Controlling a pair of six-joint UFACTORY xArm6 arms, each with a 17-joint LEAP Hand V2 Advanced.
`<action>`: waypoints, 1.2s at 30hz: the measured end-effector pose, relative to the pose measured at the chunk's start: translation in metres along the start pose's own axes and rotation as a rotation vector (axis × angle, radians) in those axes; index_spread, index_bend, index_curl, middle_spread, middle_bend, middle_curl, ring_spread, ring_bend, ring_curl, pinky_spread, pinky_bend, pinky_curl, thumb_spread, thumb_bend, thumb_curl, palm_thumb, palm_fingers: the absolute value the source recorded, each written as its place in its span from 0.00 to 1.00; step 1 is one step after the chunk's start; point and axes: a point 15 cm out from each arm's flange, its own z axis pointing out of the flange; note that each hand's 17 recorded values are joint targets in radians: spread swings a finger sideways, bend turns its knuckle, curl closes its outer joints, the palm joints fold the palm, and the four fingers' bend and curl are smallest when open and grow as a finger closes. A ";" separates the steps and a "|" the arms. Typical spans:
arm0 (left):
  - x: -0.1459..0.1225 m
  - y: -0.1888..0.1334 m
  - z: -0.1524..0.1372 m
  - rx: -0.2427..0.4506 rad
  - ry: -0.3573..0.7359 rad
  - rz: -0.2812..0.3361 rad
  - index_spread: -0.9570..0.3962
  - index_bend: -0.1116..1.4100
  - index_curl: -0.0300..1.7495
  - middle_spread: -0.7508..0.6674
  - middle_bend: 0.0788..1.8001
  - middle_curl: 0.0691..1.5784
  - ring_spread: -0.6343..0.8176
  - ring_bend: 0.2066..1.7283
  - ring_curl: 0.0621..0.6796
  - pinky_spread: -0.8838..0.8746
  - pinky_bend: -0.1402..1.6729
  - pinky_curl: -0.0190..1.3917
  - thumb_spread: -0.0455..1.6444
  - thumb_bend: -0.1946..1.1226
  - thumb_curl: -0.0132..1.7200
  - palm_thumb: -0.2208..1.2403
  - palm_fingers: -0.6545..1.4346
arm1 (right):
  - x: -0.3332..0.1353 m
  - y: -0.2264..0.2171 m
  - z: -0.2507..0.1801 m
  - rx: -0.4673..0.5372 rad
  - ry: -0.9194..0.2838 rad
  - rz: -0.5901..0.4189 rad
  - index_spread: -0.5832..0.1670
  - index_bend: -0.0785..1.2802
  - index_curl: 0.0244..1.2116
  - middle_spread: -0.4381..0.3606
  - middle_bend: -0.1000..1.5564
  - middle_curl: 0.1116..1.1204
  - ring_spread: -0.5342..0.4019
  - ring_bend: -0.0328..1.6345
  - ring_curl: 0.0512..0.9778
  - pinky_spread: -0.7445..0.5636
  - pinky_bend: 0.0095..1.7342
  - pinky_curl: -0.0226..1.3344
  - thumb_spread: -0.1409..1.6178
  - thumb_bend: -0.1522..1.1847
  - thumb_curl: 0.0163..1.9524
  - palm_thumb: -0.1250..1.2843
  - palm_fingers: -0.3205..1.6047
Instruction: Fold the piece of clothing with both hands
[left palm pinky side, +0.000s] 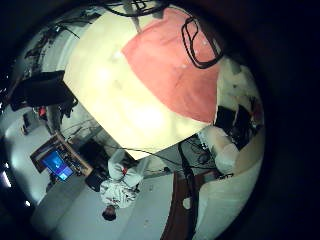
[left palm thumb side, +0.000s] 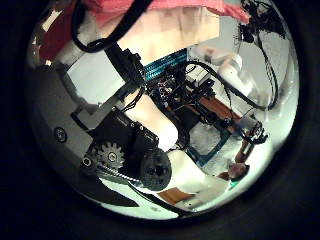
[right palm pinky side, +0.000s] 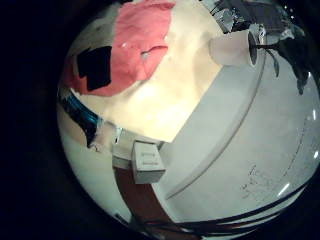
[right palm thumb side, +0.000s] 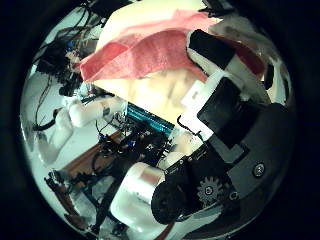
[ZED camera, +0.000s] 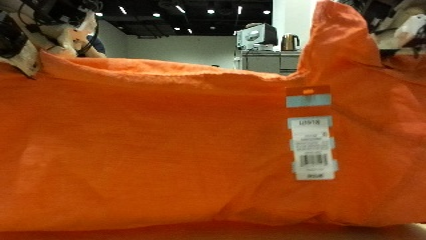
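From the outside: lifting the orange garment (ZED camera: 160, 130) by its two upper corners, pinched in the left hand (ZED camera: 33, 35) and the right hand (ZED camera: 400, 28), fingers curled on cloth at each end. Spreading it wide between them, probably to pull the fabric flat and square before any fold. Facing the paper tag (ZED camera: 310, 140) outward, dangling on the front. Hiding nearly everything behind, so no telling from here how the lower hem sits. From the left little finger side: looking down past the hand at the pale desk (left palm pinky side: 120, 100), with the garment (left palm pinky side: 175, 65) draped onto it at one side, so likely raised only partly and not clear of the surface. From the left thumb side: showing the hand's own fingers (left palm thumb side: 130, 65) reaching up to the cloth (left palm thumb side: 150, 10) at the view's edge, in keeping with a corner pinch. From the right little finger side: again the garment (right palm pinky side: 130, 45) trailing over the desk (right palm pinky side: 190, 80) below. From the right thumb side: catching a band of cloth (right palm thumb side: 140, 55) running up to a finger (right palm thumb side: 225, 60), the edge kept taut. Judged early in the task, no fold yet made.
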 end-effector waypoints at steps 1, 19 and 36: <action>-0.004 -0.002 -0.001 -0.003 0.003 -0.003 0.46 0.17 1.00 0.10 0.47 0.67 0.14 0.77 0.74 0.15 0.75 0.40 0.63 0.14 0.51 0.74 0.81 | 0.002 -0.009 -0.004 -0.004 -0.001 0.001 0.42 0.85 0.68 0.36 0.83 0.69 0.32 0.81 0.76 0.36 0.66 0.74 0.76 0.11 0.35 0.89 0.73; -0.106 -0.124 -0.014 -0.021 0.038 -0.029 0.51 0.17 0.99 0.11 0.47 0.69 0.14 0.78 0.75 0.14 0.74 0.41 0.62 0.14 0.49 0.75 0.79 | 0.028 -0.226 0.030 -0.037 -0.031 -0.027 0.42 0.84 0.70 0.35 0.83 0.71 0.32 0.80 0.77 0.35 0.62 0.77 0.77 0.11 0.36 0.86 0.70; -0.168 -0.199 0.034 -0.090 0.101 -0.090 0.54 0.18 0.97 0.10 0.47 0.69 0.14 0.76 0.74 0.14 0.70 0.42 0.60 0.12 0.44 0.70 0.75 | 0.076 -0.332 0.101 0.140 0.084 0.101 0.37 0.58 0.65 0.34 0.72 0.65 0.28 0.79 0.74 0.28 0.60 0.75 0.83 0.10 0.26 0.69 0.60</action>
